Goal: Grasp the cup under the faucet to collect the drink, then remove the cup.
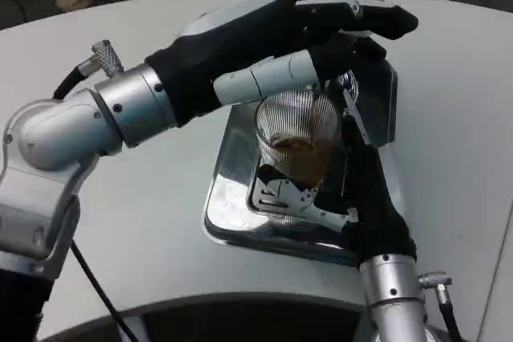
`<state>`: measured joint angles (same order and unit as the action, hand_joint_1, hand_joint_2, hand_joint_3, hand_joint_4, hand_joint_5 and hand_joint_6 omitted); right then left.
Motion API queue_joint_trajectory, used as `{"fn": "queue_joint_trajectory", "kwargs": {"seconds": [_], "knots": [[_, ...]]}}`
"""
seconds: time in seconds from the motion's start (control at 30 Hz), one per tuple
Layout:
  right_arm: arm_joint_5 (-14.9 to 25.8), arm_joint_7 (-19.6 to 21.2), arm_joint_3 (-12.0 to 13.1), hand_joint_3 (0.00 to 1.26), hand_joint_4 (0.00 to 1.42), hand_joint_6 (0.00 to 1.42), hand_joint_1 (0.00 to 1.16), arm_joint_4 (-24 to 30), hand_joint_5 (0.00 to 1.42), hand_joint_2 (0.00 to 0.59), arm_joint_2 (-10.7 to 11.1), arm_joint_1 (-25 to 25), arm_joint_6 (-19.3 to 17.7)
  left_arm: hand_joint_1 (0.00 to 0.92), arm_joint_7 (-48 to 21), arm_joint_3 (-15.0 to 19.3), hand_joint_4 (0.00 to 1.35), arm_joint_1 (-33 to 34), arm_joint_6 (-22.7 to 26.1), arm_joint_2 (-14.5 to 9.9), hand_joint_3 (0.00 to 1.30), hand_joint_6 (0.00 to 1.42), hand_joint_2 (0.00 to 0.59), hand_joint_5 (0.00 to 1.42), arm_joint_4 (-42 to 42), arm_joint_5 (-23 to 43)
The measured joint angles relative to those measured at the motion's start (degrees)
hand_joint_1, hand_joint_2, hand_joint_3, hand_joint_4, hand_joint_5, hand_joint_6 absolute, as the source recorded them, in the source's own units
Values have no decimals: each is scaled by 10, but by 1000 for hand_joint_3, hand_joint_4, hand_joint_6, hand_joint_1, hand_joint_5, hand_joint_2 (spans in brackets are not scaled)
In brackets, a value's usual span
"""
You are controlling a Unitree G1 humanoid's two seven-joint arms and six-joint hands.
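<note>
White round table [160, 222] has open room to my left and right; the shiny metal drip tray [228, 198] sits mid-table. My right hand [353, 190] is wrapped around the clear ribbed plastic cup [296, 130] with brown drink, held above the tray. My left hand [272, 46] reaches over the cup, fingers extended and at the dispenser's tap. Faucet hidden under it.

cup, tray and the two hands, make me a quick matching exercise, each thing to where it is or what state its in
Things:
1. cup
2. left hand
3. right hand
4. tray

Places or states:
A. reaches over the top of the cup
B. shiny metal, lying on the white table
C. clear and ribbed, brown drink inside
D. grips the cup from below and beside it

Pairs: 1-C, 2-A, 3-D, 4-B
</note>
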<state>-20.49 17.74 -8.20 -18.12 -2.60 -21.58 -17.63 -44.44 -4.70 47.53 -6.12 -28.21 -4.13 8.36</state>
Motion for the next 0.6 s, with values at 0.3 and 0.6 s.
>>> {"fn": "queue_joint_trajectory", "kwargs": {"seconds": [0.3,0.6], "knots": [[0,11,1,76,108,160,878,-23,113,163,-4,-19,-5,0,1,0,170,0,-1,0,242,93,24,239,-3,0],[-1,41,5,152,252,263,878,-41,284,163,-14,-32,-4,0,22,8,149,-11,10,0,242,93,36,229,0,1]]}}
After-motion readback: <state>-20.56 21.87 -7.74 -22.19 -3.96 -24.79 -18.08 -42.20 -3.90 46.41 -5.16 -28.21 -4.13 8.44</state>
